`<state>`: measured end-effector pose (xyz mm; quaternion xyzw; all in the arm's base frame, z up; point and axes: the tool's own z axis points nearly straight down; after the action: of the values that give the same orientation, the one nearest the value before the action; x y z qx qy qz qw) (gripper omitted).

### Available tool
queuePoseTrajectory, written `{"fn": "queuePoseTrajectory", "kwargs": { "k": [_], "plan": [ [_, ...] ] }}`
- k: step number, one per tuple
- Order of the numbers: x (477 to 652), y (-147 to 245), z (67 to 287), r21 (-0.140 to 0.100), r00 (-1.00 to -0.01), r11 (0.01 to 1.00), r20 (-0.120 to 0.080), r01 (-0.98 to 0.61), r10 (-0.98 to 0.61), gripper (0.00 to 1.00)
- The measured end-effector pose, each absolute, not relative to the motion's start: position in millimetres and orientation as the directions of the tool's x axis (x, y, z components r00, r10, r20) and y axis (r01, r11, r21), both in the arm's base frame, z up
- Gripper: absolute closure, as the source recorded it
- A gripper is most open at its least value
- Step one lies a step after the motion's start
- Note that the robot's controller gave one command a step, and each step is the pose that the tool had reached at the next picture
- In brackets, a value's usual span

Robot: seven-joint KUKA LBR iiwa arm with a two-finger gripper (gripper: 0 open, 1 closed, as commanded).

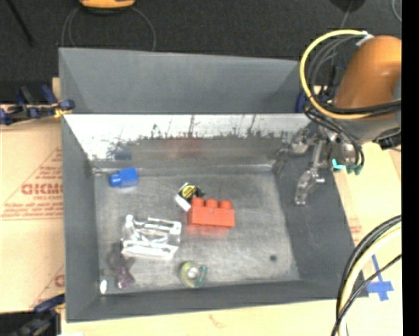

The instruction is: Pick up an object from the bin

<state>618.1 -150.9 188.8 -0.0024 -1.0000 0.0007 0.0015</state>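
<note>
Hanging over right wall of bin (320, 240), gripper (304, 190); open or closed, cannot tell. Red brick (211, 213) nearest, lies off to view's left, long side running left-right.

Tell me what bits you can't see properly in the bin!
In the camera view:
- Small purple thing, bottom-left corner: too small and dark to name.
- Round greenish thing, bottom middle: blurred; kind unclear.
- Yellow-and-black thing: too small to name; touching the red block or only beside it, unclear.
- Dark speck: thing or mark?
- Gripper: touching the bin or above it, unclear.
</note>
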Motion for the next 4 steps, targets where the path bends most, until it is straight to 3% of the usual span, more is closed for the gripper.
{"fn": "queuePoseTrajectory", "kwargs": {
  "k": [1, 2, 3, 4],
  "plan": [
    [616.9, -65, 106, 0.003, -0.99, 0.99, 0.002, -0.144, -0.144, 0.0],
    [566.7, -13, 112, 0.001, -0.904, 0.904, -0.001, -0.427, -0.427, 0.0],
    [550.6, 6, 73, -0.006, -0.876, 0.877, -0.013, -0.481, -0.481, 0.0],
    [527.6, 48, 74, -0.005, -0.912, 0.912, -0.014, -0.409, -0.409, 0.0]
  ]
}}
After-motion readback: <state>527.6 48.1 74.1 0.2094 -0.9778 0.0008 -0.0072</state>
